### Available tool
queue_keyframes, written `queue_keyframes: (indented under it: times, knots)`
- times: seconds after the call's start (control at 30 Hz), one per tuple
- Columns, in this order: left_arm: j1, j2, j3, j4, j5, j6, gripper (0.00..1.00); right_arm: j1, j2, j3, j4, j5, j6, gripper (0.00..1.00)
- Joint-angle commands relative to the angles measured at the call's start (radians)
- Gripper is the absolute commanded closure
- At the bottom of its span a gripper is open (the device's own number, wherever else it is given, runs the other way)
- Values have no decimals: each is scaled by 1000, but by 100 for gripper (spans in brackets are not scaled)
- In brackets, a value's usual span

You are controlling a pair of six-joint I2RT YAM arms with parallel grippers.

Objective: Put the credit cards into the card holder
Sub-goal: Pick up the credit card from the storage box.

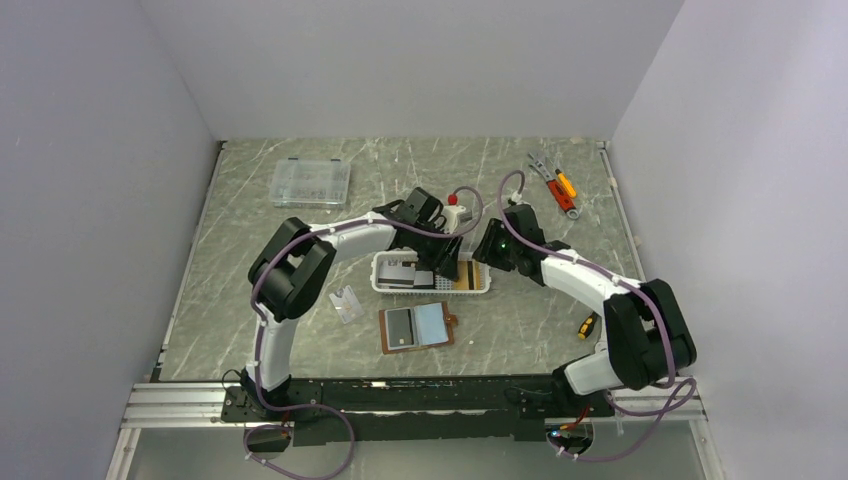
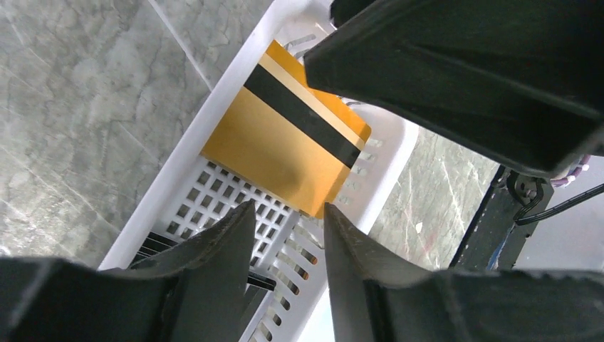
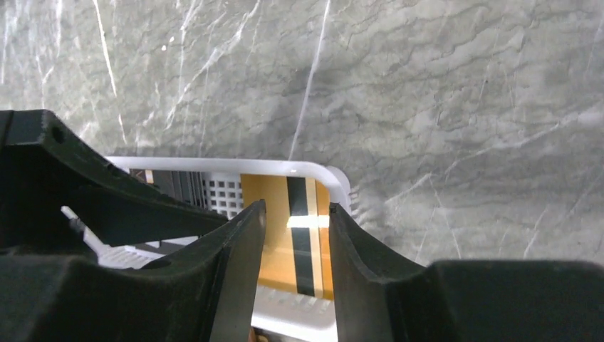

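Observation:
The orange-gold card (image 1: 466, 275) with a black stripe lies at the right end of the white slotted basket (image 1: 385, 288). Darker cards (image 1: 400, 272) lie in the basket's left part. The brown card holder (image 1: 444, 341) lies open in front of the basket, with a grey card (image 1: 399, 328) on its left half and its pale blue inside showing. My left gripper (image 2: 287, 210) is open and empty just above the orange-gold card (image 2: 285, 139). My right gripper (image 3: 295, 208) is open and empty over the same card (image 3: 285, 249), close to the left gripper.
A small clear plastic piece (image 1: 346, 303) lies left of the card holder. A clear compartment box (image 1: 311, 182) is at the back left. Hand tools (image 1: 555, 185) lie at the back right. A screwdriver (image 1: 587, 325) lies by the right arm.

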Motion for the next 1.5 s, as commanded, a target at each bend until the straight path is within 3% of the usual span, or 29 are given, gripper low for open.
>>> queue_keyframes:
  times: [0.0,0.1,0.67,0.73,0.87,0.93,1.27,1.47]
  knots:
    - [12,-2,13,46,36,-64,47,-3,43,-4,33,-10,-13,61]
    - [13,20,14,46,25,-85,44,-4,30,-33,35,5,-6,66]
    - [-18,103,66,70,8,-107,46,24,-112,-210,90,11,205,97]
    - [-19,103,71,69,6,-109,47,27,-108,-195,82,-5,196,93]
    - [-23,75,59,57,-10,-77,51,18,-134,-84,-41,11,117,67]
    - [-22,53,45,54,-17,-58,52,11,-160,-37,-82,26,80,61]
    - [-22,0,24,47,-4,-37,53,-9,-165,56,-205,165,-87,58]
    - [-22,26,50,51,10,-75,52,-13,-81,-5,-147,113,-92,56]
